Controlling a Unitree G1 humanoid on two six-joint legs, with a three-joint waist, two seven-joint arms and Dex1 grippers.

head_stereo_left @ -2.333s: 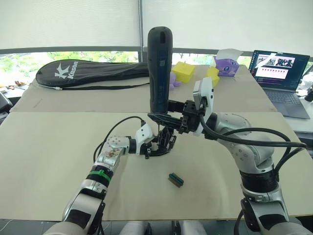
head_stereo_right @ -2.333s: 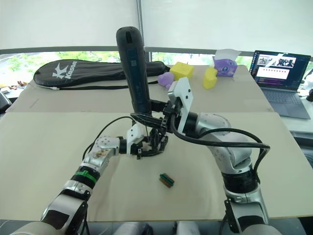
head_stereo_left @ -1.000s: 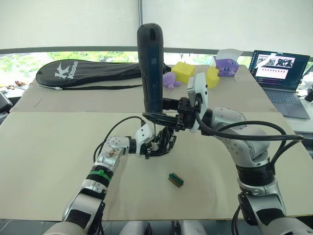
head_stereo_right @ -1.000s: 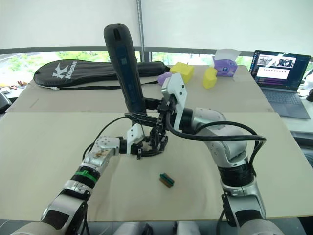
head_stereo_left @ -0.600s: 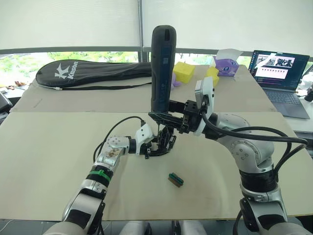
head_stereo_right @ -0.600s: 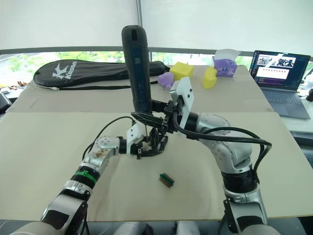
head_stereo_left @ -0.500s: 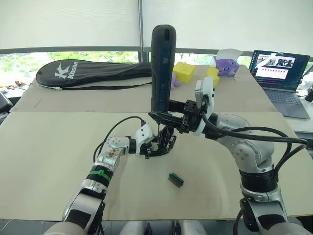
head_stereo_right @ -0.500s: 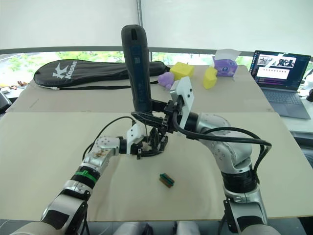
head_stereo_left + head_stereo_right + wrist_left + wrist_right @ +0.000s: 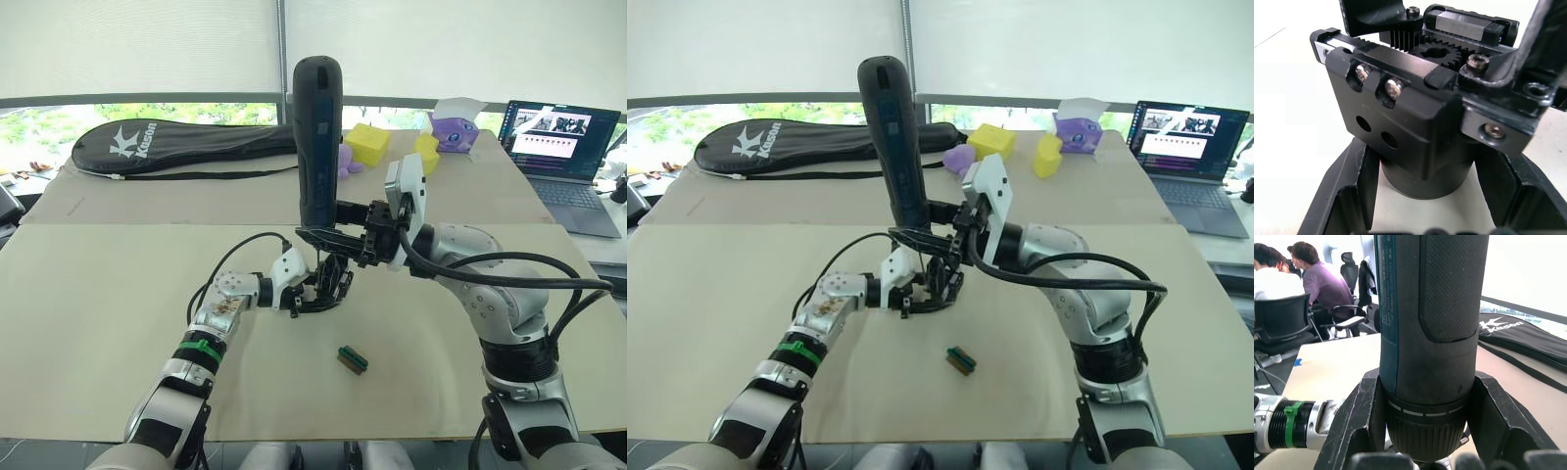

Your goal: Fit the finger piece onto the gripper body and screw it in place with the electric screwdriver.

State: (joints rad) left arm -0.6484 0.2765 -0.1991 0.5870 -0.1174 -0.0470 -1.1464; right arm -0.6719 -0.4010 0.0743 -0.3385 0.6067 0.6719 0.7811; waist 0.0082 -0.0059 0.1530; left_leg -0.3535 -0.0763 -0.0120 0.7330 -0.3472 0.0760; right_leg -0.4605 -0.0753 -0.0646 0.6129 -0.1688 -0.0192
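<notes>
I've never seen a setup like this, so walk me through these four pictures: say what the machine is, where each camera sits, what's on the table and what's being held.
This is a humanoid robot with two arms, each ending in a two-fingered black gripper.

The two wide pictures come from cameras on its head, looking down over its arms. The two close-ups come from cameras on its wrists.

The left gripper clamps a small black cylindrical gripper body with boxy parts, standing on the beige table. The left wrist picture shows its gear and screws up close.

The right gripper holds a long dark grey pen-shaped electric screwdriver upright above that body.

Also on the table: a small green-and-brown block, a black racket bag, yellow and purple toys and an open laptop.
</notes>
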